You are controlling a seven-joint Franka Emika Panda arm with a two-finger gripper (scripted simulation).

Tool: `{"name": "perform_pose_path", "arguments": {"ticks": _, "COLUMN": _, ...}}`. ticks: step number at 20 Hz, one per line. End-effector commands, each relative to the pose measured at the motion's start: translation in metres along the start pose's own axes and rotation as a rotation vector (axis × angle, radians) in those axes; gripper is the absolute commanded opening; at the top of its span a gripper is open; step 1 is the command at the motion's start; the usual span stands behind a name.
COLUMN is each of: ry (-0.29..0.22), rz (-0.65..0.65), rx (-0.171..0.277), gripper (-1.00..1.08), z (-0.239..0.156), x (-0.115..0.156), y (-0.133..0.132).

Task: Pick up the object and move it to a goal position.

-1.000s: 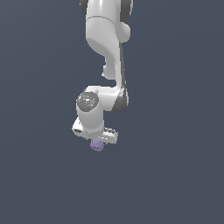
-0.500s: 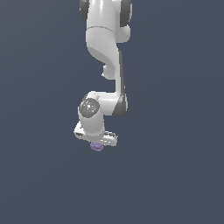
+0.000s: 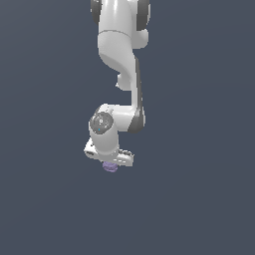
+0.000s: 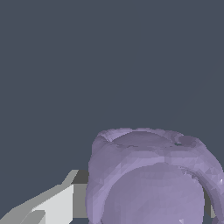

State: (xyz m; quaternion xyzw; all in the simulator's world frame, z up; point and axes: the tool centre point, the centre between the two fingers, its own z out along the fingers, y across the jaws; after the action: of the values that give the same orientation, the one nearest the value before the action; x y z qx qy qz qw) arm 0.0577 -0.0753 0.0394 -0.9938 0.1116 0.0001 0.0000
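The white arm [image 3: 122, 64] is reaching down, and its gripper [image 3: 110, 164] is closing on the pale purple object [image 3: 110, 167] directly under it. The fingers [image 4: 48, 205] are clamping on this object.

Both pictures are sharp, with no blur and no bending at the edges. The light is soft and even. The background is one flat dark grey-blue with no shadows on it. The white arm [image 3: 118, 45] is bright on its front and turns grey along its sides. In the wrist view the purple blob [image 4: 153, 179] looks made of small flat patches, lighter on top and darker in its folds. Nothing has glare.
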Motion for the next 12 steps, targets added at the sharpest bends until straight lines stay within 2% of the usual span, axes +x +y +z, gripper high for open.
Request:
{"name": "perform_pose_path", "arguments": {"ticks": 1, "ry": 0.0, "rz": 0.0, "rx": 0.0, "gripper": -1.0, "z": 0.0, "x": 0.0, "y": 0.0}}
{"name": "perform_pose_path", "arguments": {"ticks": 12, "ry": 0.0, "rz": 0.0, "rx": 0.0, "gripper": -1.0, "z": -0.008, "x": -0.021, "y": -0.012}}
